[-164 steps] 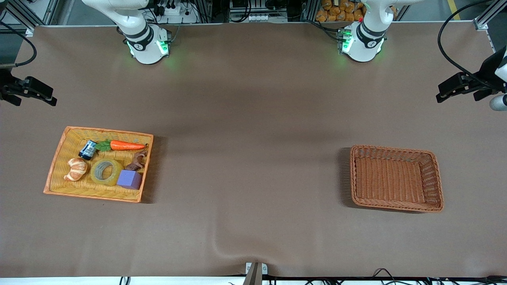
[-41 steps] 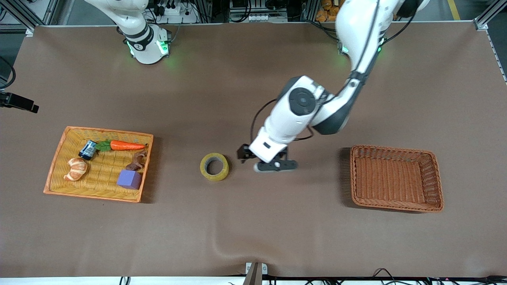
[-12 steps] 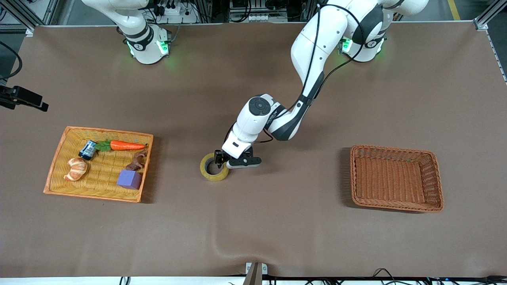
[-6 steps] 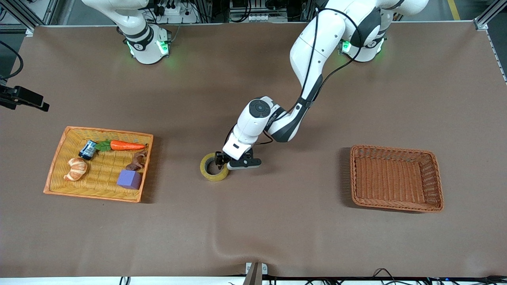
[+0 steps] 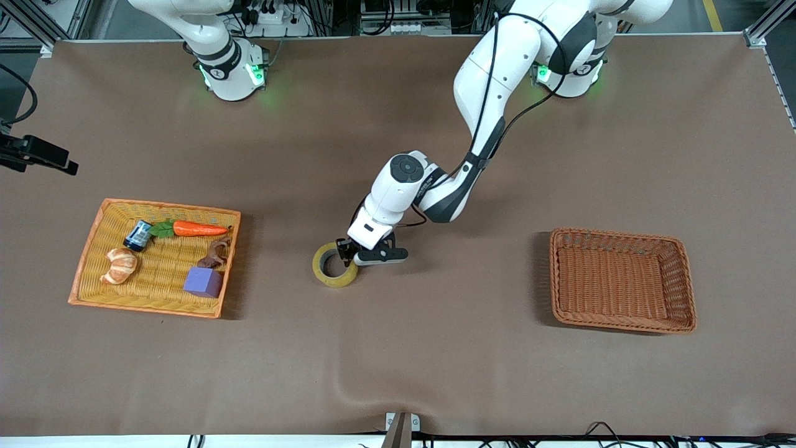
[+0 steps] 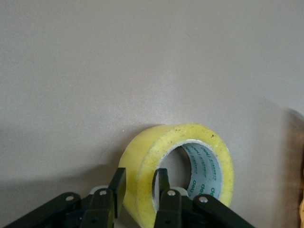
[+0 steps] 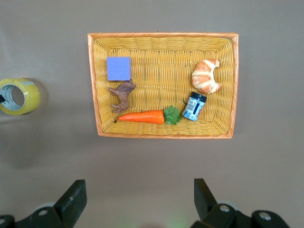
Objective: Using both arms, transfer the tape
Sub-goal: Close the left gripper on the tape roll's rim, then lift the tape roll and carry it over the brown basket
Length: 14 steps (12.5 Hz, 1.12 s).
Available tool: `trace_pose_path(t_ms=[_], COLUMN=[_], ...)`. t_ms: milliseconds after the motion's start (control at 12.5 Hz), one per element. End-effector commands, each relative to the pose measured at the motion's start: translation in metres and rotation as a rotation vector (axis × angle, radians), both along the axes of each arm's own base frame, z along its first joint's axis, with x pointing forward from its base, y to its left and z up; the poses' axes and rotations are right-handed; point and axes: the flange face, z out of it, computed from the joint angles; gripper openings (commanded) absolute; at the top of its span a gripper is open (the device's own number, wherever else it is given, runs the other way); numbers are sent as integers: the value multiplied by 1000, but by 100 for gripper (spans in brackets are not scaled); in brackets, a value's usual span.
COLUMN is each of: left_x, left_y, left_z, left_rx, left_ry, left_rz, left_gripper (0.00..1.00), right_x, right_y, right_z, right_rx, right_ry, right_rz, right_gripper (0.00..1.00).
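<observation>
Tape (image 5: 334, 266) nudged; left gripper (image 5: 346, 253) grips it.

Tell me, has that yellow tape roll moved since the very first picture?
Yes. The tape left the yellow basket and now lies on the table toward the brown basket, gripped by the left gripper.

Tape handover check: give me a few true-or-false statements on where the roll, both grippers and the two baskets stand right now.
1. The tape lies on the bare table between the baskets. True.
2. The left gripper straddles the roll's wall, one finger inside the hole. True.
3. The right gripper holds the tape. False: it is open, up over the yellow basket.
4. The brown basket holds the purple cube. False: nothing shows in it; the cube is in the yellow basket.
</observation>
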Motion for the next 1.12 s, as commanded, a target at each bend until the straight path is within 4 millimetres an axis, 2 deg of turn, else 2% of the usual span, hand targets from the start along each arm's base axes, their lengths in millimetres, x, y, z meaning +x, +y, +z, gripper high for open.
trace_pose_path(t_ms=[0, 160, 240, 400, 480, 640, 720, 800, 960, 1040], left_x=[-1, -7, -5, -1, 3, 31, 36, 53, 70, 75], left_y=[-5, -6, -3, -2, -3, 22, 30, 52, 89, 111], left_z=[-4, -15, -18, -5, 15, 60, 85, 119, 177, 196], left_rx=[8, 39, 50, 87, 79, 80, 104, 163, 230, 252], left_ry=[-38, -45, -50, -108, -129, -131, -112, -101, -41, 0], left_rz=[10, -5, -10, -58, -61, -13, 3, 32, 89, 114], left_gripper=[31, 8, 0, 0, 0, 0, 0, 0, 0, 0], right_x=[-6, -6, -6, -5, -5, -5, -5, -5, -5, -5], right_y=[-1, -1, -1, 0, -1, 0, -1, -1, -1, -1], right_z=[1, 1, 0, -1, -1, -1, -1, -1, -2, -3], right_rx=[9, 9, 9, 9, 9, 9, 8, 8, 8, 8], right_ry=[-1, -1, 0, 2, 2, 3, 3, 3, 5, 6], right_rz=[7, 7, 7, 9, 7, 9, 7, 9, 9, 9], right_gripper=[100, 100, 100, 100, 100, 100, 100, 100, 100, 100])
